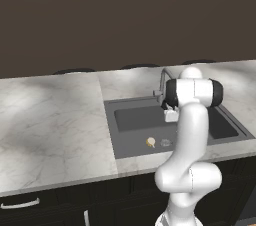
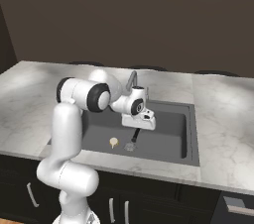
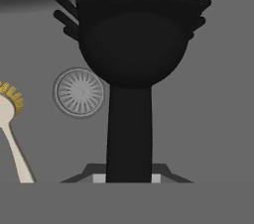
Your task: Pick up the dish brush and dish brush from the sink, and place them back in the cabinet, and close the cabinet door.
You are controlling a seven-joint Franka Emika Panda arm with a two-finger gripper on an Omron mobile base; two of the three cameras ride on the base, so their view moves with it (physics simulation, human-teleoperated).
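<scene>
Seemingly all-black dish brush [image 3: 131, 44], bristles splayed, handle between fingers [image 3: 99, 178].

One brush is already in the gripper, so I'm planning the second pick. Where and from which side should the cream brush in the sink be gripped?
Grip the cream brush by its slim pale handle, coming straight down from above: it seems to lie flat on the sink floor beside the drain, so the handle's narrow sides are free, while the bristled head is wider.

White arm [image 2: 69, 134] rises from base, bends at elbow, forearm reaching forward and down. Wrist angled downward. Gripper [image 2: 137, 130] points down, jaws nearly closed, clamped on handle of black dish brush [image 3: 131, 64]. Fingertips themselves barely visible in hand view, apparently flanking handle at bottom.
</scene>
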